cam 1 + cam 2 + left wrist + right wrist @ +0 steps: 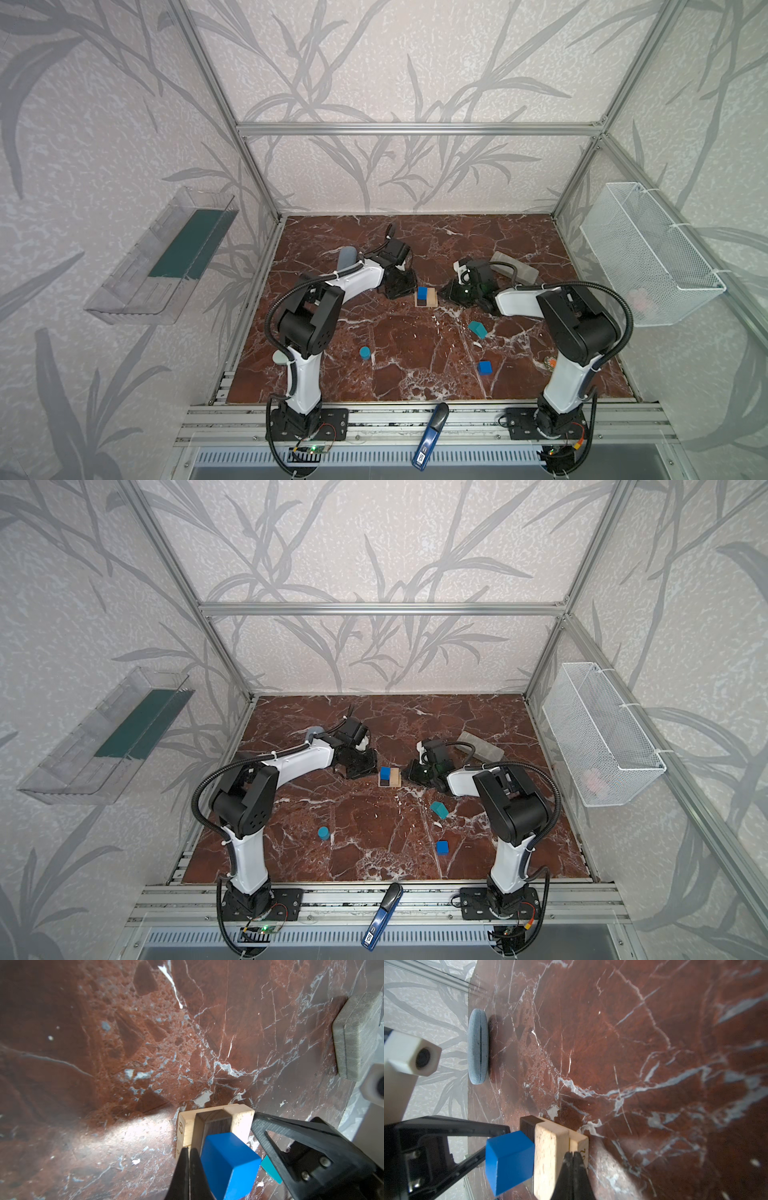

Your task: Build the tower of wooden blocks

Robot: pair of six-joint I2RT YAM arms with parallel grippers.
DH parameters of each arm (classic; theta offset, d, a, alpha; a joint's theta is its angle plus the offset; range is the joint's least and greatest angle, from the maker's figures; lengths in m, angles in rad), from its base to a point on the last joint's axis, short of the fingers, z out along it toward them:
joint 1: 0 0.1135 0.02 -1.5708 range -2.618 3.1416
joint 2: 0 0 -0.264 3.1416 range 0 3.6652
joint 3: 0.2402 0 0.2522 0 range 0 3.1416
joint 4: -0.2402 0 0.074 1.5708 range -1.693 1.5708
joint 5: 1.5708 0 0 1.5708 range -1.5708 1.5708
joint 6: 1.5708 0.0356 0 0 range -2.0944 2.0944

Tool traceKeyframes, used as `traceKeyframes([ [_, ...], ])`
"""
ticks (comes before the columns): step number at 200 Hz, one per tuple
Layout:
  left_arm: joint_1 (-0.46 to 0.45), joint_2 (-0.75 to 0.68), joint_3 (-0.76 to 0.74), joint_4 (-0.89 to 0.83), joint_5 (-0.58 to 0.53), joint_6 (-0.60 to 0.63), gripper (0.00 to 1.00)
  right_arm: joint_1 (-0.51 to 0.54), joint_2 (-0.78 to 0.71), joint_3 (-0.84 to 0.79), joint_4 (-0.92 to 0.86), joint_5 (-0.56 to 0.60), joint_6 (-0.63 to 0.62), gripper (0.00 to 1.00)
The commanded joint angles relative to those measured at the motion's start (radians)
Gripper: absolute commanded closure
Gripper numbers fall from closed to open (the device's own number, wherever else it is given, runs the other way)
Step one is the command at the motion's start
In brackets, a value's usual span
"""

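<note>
Flanking the tower (pixel 431 299) at mid-frame in both top views, left gripper (pixel 189 1150) and right gripper (pixel 573 1155) each pinched fully closed, gripping nothing, tips at outer edges of the pale bars (pixel 184 1126). Resting on that base, one blue cube (pixel 422 291). Lying loose toward the lower frame: teal house piece (pixel 477 328), blue cylinder (pixel 365 353), second blue cube (pixel 484 367).

Both top views: mounted high at front, facing down and back over whole table (pixel 415 353). Wrist views: very near, low, from opposite sides, facing each other; tower (pixel 216 1124) shared by all.
</note>
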Motion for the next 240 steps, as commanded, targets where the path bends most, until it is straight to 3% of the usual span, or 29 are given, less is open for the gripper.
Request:
traceKeyframes([
  [1,-0.007,-0.039,-0.002,-0.009,-0.001,-0.006,1.00,0.006,-0.051,0.013,-0.042,0.036,-0.025,1.00],
  [240,-0.029,-0.055,-0.011,-0.014,0.001,-0.010,1.00,0.006,-0.048,0.010,-0.046,0.035,-0.024,1.00],
])
